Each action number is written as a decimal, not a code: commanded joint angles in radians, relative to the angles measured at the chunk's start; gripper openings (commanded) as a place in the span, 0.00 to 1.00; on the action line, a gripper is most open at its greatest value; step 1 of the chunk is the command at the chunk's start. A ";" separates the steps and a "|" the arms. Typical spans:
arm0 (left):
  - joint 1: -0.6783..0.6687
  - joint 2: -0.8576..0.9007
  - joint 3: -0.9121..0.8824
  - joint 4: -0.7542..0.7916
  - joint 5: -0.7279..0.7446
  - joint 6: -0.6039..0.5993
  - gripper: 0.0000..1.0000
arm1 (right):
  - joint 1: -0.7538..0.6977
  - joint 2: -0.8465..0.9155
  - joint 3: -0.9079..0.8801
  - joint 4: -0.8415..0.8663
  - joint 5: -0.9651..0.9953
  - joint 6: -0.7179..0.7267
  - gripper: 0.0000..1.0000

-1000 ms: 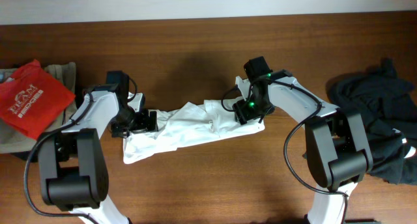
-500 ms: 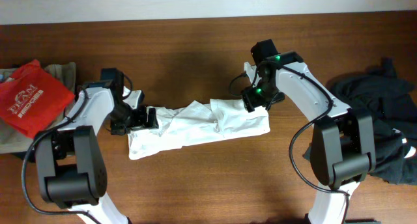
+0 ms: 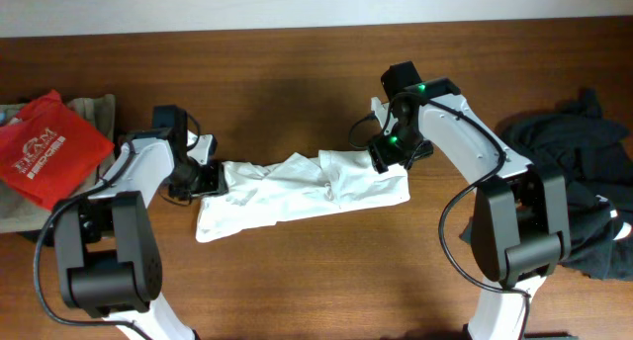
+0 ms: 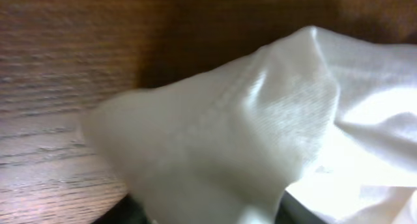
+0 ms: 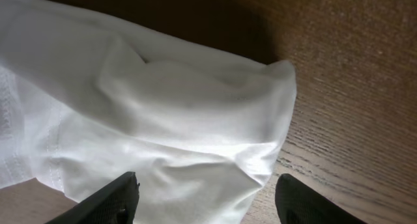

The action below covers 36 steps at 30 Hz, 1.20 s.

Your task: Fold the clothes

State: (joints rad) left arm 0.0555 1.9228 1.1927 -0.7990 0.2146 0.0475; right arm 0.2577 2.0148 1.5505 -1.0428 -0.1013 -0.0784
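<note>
Left gripper (image 3: 210, 180) was closing on frame-left end of white shirt (image 3: 297, 187), likely to stretch it flat; right gripper (image 3: 388, 154) hung spread over the right end.

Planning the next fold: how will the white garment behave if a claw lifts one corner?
Probably floppy: the white garment lies in soft wrinkles, so a lifted corner would likely sag. Seemingly light, since the cloth looks thin at its folded edge. It may slide on the smooth table.

1. On the table (image 3: 316, 281), centred: garment (image 3: 297, 194), stretched left to right.
2. At its left end, left gripper (image 3: 206, 179); at its right end, right gripper (image 3: 388, 158).
3. Far left: bag (image 3: 45, 147) on cloth (image 3: 94, 111).
4. Far right, well apart: clothes pile (image 3: 569, 182).
</note>
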 commanded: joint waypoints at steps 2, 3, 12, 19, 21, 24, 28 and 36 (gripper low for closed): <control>0.003 0.046 -0.010 -0.020 0.065 0.015 0.00 | -0.062 -0.008 0.036 -0.026 0.068 0.043 0.71; 0.021 0.046 0.027 -0.051 0.047 0.014 0.00 | -0.092 -0.008 0.053 -0.045 0.090 0.043 0.71; 0.152 0.046 0.644 -0.515 0.029 -0.067 0.00 | -0.278 -0.008 0.074 -0.080 0.154 0.035 0.73; -0.254 0.070 0.641 -0.492 0.026 -0.130 0.01 | -0.271 -0.008 0.074 -0.090 0.102 0.035 0.73; -0.339 0.101 0.641 -0.468 0.006 -0.133 0.01 | -0.271 -0.008 0.074 -0.096 0.102 0.035 0.72; -0.430 0.183 0.641 -0.426 -0.019 -0.167 0.06 | -0.271 -0.008 0.074 -0.099 0.101 0.035 0.73; -0.484 0.212 0.662 -0.435 -0.013 -0.157 0.75 | -0.271 -0.008 0.074 -0.103 0.101 0.034 0.74; -0.155 0.209 1.097 -0.619 -0.019 -0.156 0.79 | -0.161 -0.008 0.074 -0.090 -0.545 -0.226 0.74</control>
State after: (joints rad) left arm -0.1940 2.1353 2.3020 -1.4342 0.1566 -0.0959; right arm 0.0227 2.0151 1.6073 -1.1534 -0.3550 -0.1989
